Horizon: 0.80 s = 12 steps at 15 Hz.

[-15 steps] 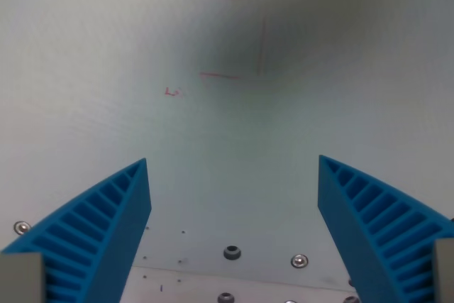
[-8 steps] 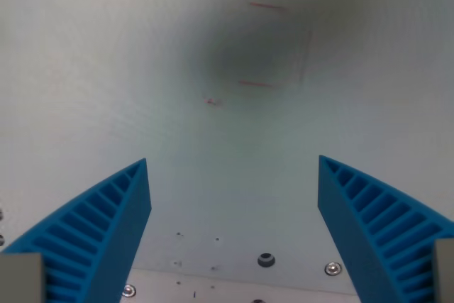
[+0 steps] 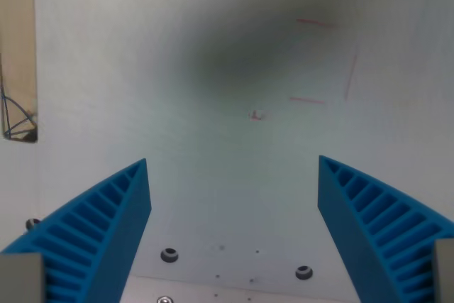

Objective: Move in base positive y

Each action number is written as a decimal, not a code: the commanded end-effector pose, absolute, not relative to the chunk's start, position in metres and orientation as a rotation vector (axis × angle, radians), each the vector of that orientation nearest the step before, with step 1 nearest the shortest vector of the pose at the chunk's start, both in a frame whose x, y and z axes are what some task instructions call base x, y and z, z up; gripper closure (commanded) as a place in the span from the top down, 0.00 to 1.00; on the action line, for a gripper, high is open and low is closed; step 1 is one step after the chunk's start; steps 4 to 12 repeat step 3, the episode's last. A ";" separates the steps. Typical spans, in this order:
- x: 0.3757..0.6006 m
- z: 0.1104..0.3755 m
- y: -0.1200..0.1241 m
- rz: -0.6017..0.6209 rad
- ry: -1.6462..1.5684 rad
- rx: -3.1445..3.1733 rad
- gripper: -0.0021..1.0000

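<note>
My gripper (image 3: 234, 232) is open, its two blue ribbed fingers (image 3: 99, 235) standing wide apart at the bottom corners of the wrist view with nothing between them. Below lies a pale white table surface (image 3: 177, 54). Faint red pen marks (image 3: 323, 62) forming part of a square sit at the upper right, with a small red mark (image 3: 257, 114) near the middle. A dark blurred shadow (image 3: 241, 54) falls across the upper centre.
A tan wooden strip (image 3: 18, 47) with thin dark lines at its lower end stands along the wrist view's left edge. Several small screws and holes (image 3: 169, 254) dot the table near the bottom, by a seam in the surface.
The whole scene has slid to the wrist view's right and slightly down, so the camera has moved. The wooden strip has come into view at the left. The gripper stays open.
</note>
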<state>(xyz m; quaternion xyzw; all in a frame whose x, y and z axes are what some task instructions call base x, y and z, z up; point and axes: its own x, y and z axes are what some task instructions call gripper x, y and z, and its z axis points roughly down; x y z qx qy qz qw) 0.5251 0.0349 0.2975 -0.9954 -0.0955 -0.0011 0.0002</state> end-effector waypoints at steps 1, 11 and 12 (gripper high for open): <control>0.535 0.299 0.048 0.012 -0.270 -3.133 1.00; 0.537 0.299 0.059 0.012 -0.270 -3.133 1.00; 0.537 0.299 0.059 0.012 -0.270 -3.133 1.00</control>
